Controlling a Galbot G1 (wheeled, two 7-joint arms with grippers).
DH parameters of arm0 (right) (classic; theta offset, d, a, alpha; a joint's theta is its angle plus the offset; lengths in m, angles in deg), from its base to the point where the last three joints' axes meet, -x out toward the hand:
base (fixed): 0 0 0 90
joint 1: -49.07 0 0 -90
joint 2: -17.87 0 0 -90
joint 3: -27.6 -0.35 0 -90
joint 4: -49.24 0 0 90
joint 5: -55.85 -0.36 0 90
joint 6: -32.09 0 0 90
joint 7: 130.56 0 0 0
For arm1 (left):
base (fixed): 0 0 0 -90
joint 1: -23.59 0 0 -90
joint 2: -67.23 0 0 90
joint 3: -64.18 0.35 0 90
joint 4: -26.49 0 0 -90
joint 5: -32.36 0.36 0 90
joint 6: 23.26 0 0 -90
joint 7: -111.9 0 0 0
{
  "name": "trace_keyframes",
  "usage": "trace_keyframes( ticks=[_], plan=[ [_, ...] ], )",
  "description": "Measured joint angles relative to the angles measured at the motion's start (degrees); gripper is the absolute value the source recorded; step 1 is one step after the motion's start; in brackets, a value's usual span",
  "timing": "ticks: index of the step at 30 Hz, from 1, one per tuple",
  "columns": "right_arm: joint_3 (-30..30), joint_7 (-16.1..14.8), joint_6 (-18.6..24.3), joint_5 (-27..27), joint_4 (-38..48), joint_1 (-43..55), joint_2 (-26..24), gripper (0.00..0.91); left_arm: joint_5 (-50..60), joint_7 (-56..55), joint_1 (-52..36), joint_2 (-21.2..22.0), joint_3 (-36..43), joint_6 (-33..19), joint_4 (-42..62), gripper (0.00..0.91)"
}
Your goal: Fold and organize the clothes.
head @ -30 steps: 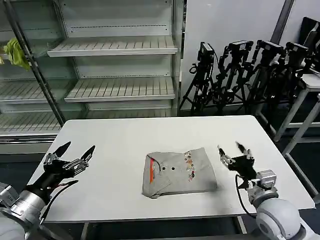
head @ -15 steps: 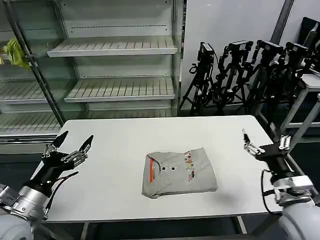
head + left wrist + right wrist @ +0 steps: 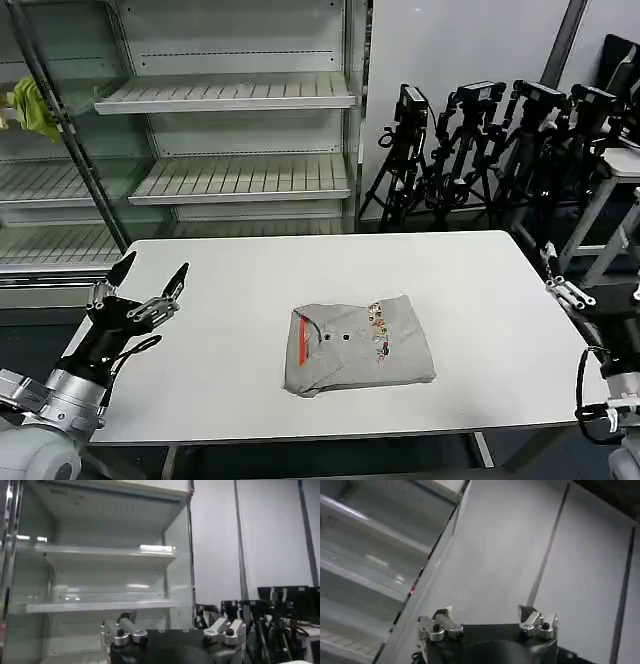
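Note:
One of the clothes, a light grey shirt (image 3: 358,346), lies folded into a neat rectangle at the middle of the white table (image 3: 250,290). Its orange-red neck strip, small buttons and multicolour print face up. My left gripper (image 3: 152,276) hovers open over the table's left edge, well left of the shirt and holding nothing. My right gripper (image 3: 562,280) is open beyond the table's right edge, far from the shirt. In the left wrist view my left gripper (image 3: 172,626) points at the shelving with its jaws spread. The right wrist view has my right gripper (image 3: 487,614) spread wide against a wall.
A metal shelving unit (image 3: 230,95) stands behind the table, with a yellow-green cloth (image 3: 30,106) on its far left. Black tripods (image 3: 490,140) crowd the back right. Another table's edge (image 3: 625,165) is at the far right.
My right gripper has pulled away from beside the shirt, moving right and past the table's edge. My left gripper has risen slightly. The shirt has not moved.

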Motion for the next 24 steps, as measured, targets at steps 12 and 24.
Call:
trace_keyframes(
  ticks=[12, 24],
  plan=[
    [-1.47, -1.04, 1.26, 4.23, -0.64, -0.12, 3.25, 0.907, 3.14, 1.50, 0.55, 3.56, -0.73, -1.32, -0.59, 0.907],
    [-0.95, -2.64, 2.65, 7.93, -0.04, 0.73, 5.79, 0.907, 3.76, 2.19, 1.67, 6.54, -2.13, -1.52, -1.35, 0.907]
  ],
)
